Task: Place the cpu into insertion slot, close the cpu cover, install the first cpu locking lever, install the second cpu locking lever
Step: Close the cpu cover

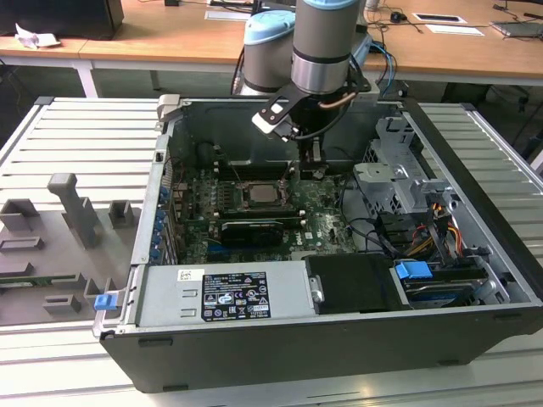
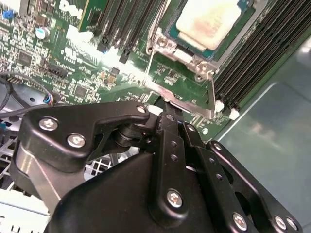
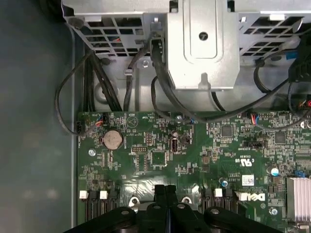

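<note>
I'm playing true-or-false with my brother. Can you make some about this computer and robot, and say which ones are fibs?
1. The cpu lies flat on the motherboard. True.
2. The gripper holds the cpu high above the computer case. False: the gripper is shut and low inside the case, close to the cpu.
3. The motherboard is red. False: it is green.
4. A round silver battery sits on the motherboard. True.
</note>
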